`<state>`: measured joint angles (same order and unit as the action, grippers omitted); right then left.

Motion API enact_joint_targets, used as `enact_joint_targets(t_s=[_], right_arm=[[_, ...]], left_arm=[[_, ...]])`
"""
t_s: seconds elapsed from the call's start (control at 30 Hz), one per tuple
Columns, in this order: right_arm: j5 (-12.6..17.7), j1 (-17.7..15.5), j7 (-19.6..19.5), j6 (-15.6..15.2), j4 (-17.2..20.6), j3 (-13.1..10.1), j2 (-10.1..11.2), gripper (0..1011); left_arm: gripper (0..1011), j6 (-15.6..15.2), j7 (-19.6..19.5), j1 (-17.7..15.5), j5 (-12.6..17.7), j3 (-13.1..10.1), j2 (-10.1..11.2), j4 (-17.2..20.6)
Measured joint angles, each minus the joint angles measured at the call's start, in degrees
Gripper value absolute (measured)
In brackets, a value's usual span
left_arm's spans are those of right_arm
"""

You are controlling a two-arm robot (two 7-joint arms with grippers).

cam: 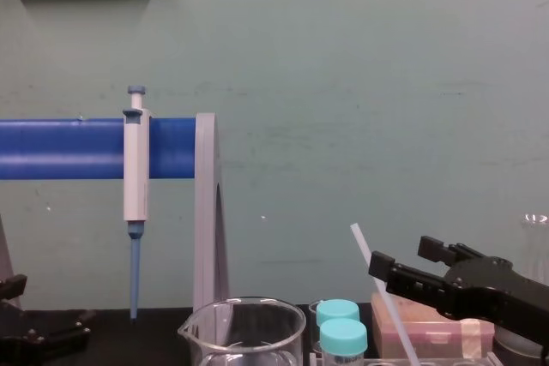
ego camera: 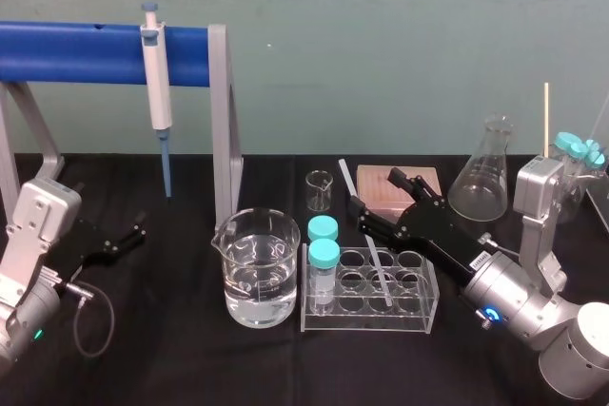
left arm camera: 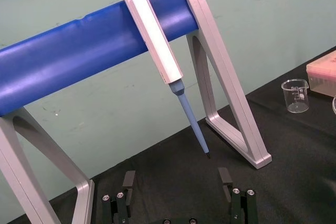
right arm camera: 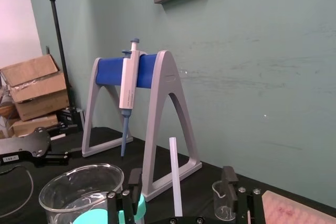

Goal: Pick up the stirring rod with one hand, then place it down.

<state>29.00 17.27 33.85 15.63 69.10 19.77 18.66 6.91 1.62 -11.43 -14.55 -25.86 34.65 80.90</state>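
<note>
The stirring rod (ego camera: 344, 173) is a thin white translucent stick standing tilted in the clear tube rack (ego camera: 419, 316), its top leaning back and to the left. My right gripper (ego camera: 379, 195) reaches in from the right and sits around the rod's upper part. In the right wrist view the stirring rod (right arm camera: 173, 171) rises between the two black fingers with a gap on each side, so the right gripper (right arm camera: 181, 178) is open. From the chest, the stirring rod (cam: 396, 323) slants past the right gripper (cam: 401, 256). My left gripper (ego camera: 119, 240) rests open and empty at the far left.
A beaker of water (ego camera: 255, 268) stands left of the rack, with two teal-capped tubes (ego camera: 324, 259) in the rack's left end. Behind are a small beaker (ego camera: 320, 190), a pink box (ego camera: 381, 185) and a conical flask (ego camera: 481, 178). A pipette (ego camera: 157, 92) hangs on the blue stand (ego camera: 86, 52).
</note>
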Motion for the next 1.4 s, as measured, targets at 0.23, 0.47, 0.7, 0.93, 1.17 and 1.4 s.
enact_joint_targets(t_s=[0.23,0.47,0.7,0.93,1.17,1.4], right_arm=[[0.1,-0.1,-0.6,-1.1,1.0,-0.6,0.2,1003],[-1.8,-3.5,-12.0,-4.1,6.5,-5.7,0.3,1003],[-4.7,-6.1,-18.9,-6.5,6.7,-8.9,0.3,1003],[-6.4,-6.5,-20.9,-7.1,4.8,-9.7,-0.2,1003],[-6.2,-6.6,-20.9,-7.1,5.1,-9.7,-0.1,1003],[-6.1,-6.6,-20.9,-7.1,5.3,-9.7,-0.1,1003]], left_arm=[[1000,0.0,0.0,0.0,0.0,0.0,0.0,0.0],[1000,0.0,0.0,0.0,0.0,0.0,0.0,0.0],[1000,0.0,0.0,0.0,0.0,0.0,0.0,0.0],[1000,0.0,0.0,0.0,0.0,0.0,0.0,0.0],[1000,0.0,0.0,0.0,0.0,0.0,0.0,0.0],[1000,0.0,0.0,0.0,0.0,0.0,0.0,0.0]])
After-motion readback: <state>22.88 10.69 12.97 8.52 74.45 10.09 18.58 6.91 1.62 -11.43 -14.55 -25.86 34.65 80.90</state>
